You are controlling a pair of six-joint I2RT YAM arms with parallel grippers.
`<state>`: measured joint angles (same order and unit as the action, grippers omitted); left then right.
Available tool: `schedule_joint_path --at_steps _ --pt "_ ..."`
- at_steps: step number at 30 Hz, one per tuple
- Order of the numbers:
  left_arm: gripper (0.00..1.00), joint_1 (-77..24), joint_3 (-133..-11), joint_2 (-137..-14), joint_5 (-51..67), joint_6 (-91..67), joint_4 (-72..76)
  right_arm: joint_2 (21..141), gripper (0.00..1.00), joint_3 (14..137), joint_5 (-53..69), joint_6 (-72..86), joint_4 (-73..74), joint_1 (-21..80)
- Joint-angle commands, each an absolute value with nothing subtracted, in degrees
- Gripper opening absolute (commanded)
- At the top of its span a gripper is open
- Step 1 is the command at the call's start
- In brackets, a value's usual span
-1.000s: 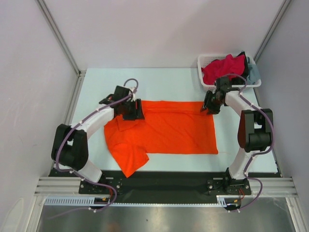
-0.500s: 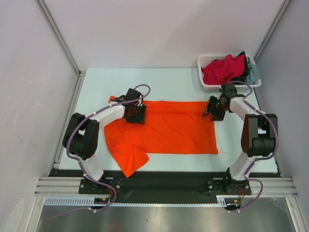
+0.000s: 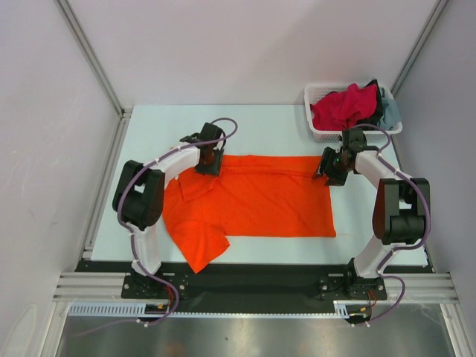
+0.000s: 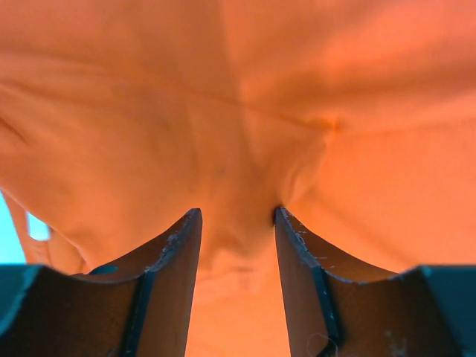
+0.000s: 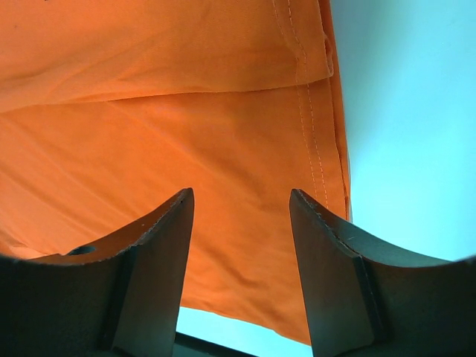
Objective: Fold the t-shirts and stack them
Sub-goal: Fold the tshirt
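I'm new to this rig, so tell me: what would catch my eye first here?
The bright orange t-shirt, spread across the middle of the table, with the left gripper and right gripper down on its far edge. Next, the white basket at the table's far right corner, heaped with a crimson-pink shirt.

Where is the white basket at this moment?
In the top view, the white basket stands at the far right corner of the table, just beyond the right pincer.
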<state>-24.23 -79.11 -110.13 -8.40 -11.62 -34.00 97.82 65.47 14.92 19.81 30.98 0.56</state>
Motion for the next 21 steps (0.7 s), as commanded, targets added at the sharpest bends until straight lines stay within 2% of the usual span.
schedule_joint_path --at_steps 1,8,10,11,12,14,16,19,21 --pt "0.49 -23.29 -83.14 -112.24 -12.39 -8.97 -36.38 96.42 0.59 65.57 14.68 19.07 29.88 0.44" --pt "0.48 -22.41 -84.20 -110.40 -16.70 -7.65 -37.79 96.86 0.59 65.48 15.03 19.25 29.44 0.44" --pt "0.51 -22.33 -84.64 -110.30 -17.57 -7.03 -37.88 97.12 0.59 65.39 14.94 19.25 29.18 0.44" --pt "0.54 -22.06 -85.16 -110.65 -17.75 -6.94 -39.01 97.12 0.59 65.48 15.03 19.34 29.18 0.44" --pt "0.63 -21.36 -85.69 -111.00 -16.80 -7.03 -39.37 97.21 0.59 65.48 15.12 19.34 29.27 0.44" --pt "0.70 -20.74 -85.87 -110.83 -13.90 -7.12 -39.11 97.21 0.59 65.57 15.21 19.51 29.09 0.44" --pt "0.72 -20.74 -85.78 -109.44 -13.19 -7.29 -39.20 97.21 0.59 65.65 15.29 19.51 29.00 0.44" --pt "0.69 -20.74 -84.65 -106.80 -9.07 -8.87 -39.11 96.77 0.59 65.57 15.29 19.42 29.09 0.53" --pt "0.56 -21.00 -82.98 -103.02 -4.16 -10.28 -37.18 96.59 0.59 65.30 15.29 19.42 28.83 0.44"
